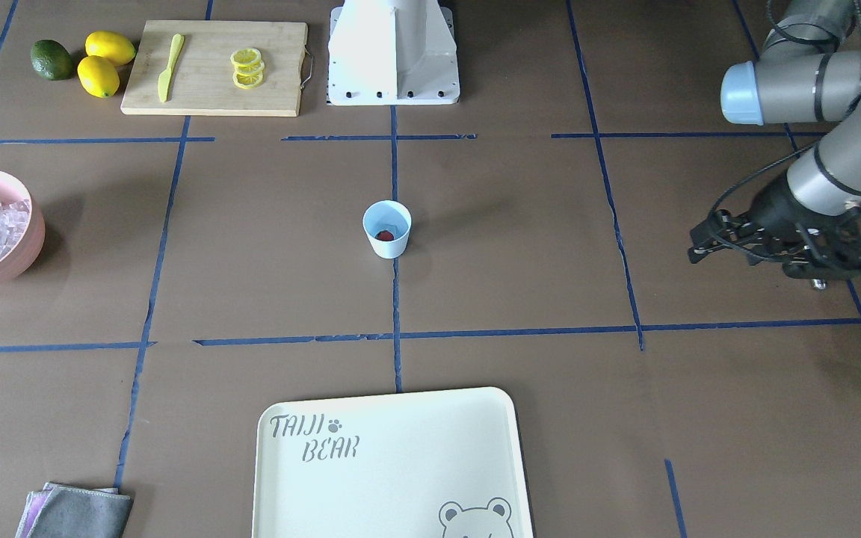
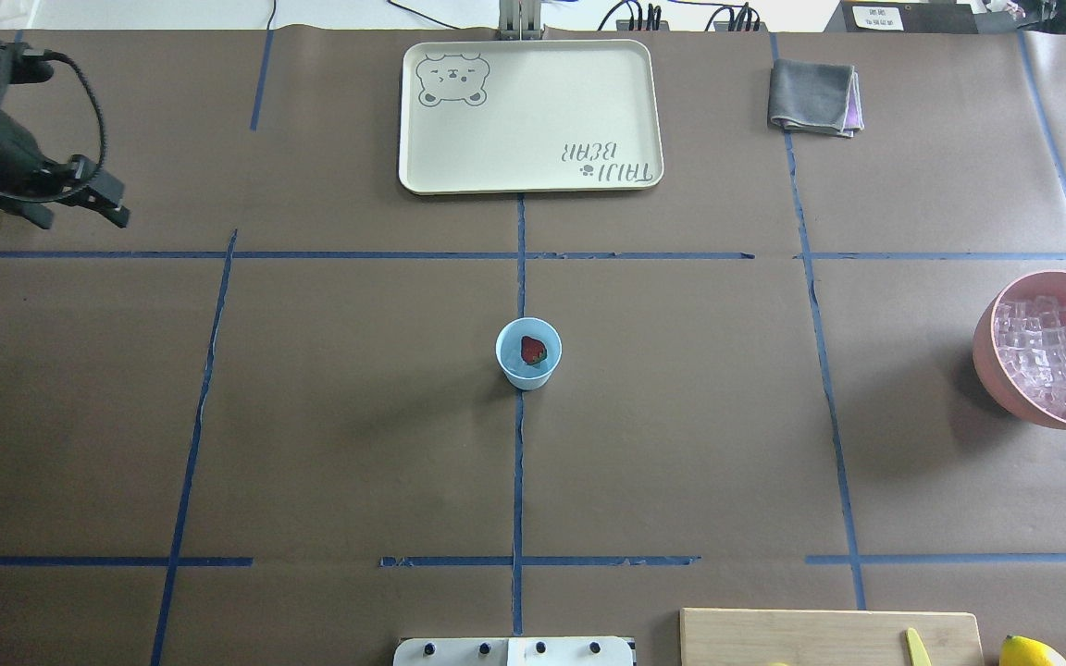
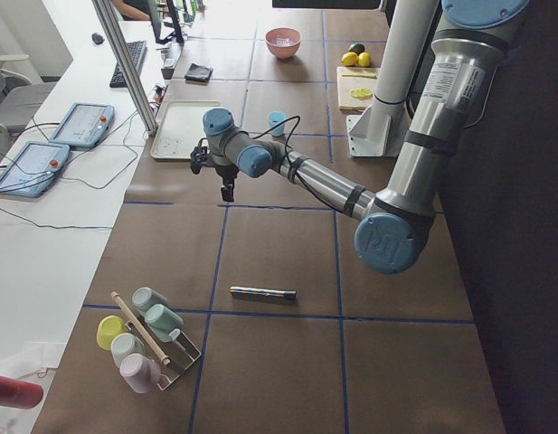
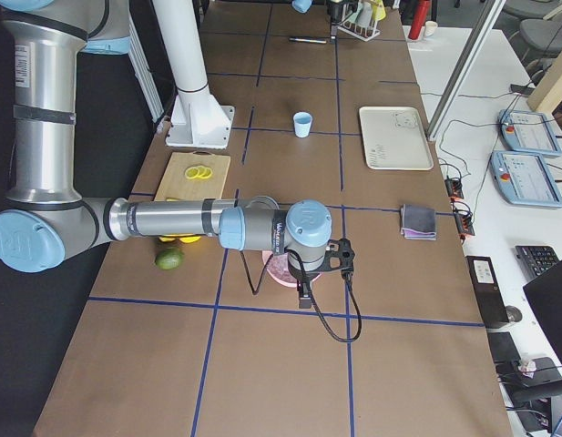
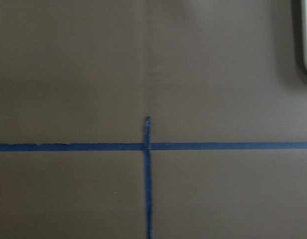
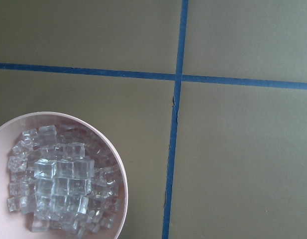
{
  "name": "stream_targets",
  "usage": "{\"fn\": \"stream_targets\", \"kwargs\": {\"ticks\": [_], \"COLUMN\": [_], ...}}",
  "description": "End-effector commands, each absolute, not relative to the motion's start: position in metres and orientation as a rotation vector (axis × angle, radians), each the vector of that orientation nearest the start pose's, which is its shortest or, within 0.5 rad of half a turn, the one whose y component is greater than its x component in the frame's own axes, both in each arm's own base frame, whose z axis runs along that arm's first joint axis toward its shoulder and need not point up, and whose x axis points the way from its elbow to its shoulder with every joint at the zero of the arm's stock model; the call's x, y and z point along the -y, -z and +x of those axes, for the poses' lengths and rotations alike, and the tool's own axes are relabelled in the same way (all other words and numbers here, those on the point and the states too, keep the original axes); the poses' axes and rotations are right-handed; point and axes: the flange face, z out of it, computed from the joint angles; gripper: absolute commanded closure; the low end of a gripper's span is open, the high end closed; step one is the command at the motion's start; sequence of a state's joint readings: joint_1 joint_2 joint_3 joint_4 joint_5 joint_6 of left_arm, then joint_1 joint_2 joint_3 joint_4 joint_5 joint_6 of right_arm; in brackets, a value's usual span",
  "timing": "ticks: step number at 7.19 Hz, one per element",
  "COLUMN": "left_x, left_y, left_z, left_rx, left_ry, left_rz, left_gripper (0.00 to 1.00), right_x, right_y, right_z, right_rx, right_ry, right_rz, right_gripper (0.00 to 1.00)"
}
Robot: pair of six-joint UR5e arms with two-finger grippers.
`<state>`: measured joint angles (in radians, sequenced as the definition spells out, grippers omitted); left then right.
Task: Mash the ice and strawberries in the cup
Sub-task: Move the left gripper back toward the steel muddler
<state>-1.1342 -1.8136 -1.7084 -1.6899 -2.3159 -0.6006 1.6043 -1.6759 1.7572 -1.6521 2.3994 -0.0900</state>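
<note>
The pale blue cup [image 2: 527, 353] stands upright at the table's middle, also in the front view [image 1: 387, 229]. One red strawberry [image 2: 533, 350] lies inside it; I see no ice in the cup. The ice [image 6: 58, 189] fills a pink bowl [image 2: 986, 347] at the table's right end. My right gripper [image 4: 303, 296] hangs above the table beside that bowl; it is open. My left gripper [image 2: 80, 217] hovers at the far left, well away from the cup, fingers apart and empty.
A cream tray [image 2: 422, 176] lies at the far edge, with a grey cloth [image 2: 811, 97] to its right. A cutting board [image 1: 214, 104] holds lemon slices and a yellow knife. A rack of cups with a wooden stick [image 3: 143, 339] and a silver bar [image 3: 263, 292] sit at the left end.
</note>
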Motion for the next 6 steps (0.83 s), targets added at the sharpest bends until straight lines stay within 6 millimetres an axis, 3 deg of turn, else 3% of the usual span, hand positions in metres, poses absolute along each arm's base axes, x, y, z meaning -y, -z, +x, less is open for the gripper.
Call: {"fn": "stream_targets", "kwargs": {"ticks": [1, 2, 3, 5, 6], "left_x": [0.556, 0.538, 0.524, 0.493, 0.491], "left_y": [-0.506, -0.541, -0.561, -0.6, -0.633], "left_z": [0.117, 0.105, 0.099, 0.088, 0.088], "left_rx": [-0.787, -0.77, -0.767, -0.779, -0.803], "left_ry": [-0.162, -0.235, -0.223, -0.097, -0.012], "left_rz": [0.047, 0.041, 0.022, 0.033, 0.057], "left_gripper": [0.0, 0.0, 0.0, 0.0, 0.0], "right_x": [0.444, 0.447, 0.449, 0.449, 0.45], "right_y": [-0.619, -0.614, -0.613, -0.613, -0.611], "right_z": [0.076, 0.076, 0.076, 0.077, 0.077], "right_rx": [0.827, 0.826, 0.825, 0.824, 0.824], "right_ry": [0.043, 0.047, 0.05, 0.048, 0.051], "right_rz": [0.052, 0.063, 0.065, 0.065, 0.069], "right_gripper": [0.01, 0.01, 0.01, 0.01, 0.01]}}
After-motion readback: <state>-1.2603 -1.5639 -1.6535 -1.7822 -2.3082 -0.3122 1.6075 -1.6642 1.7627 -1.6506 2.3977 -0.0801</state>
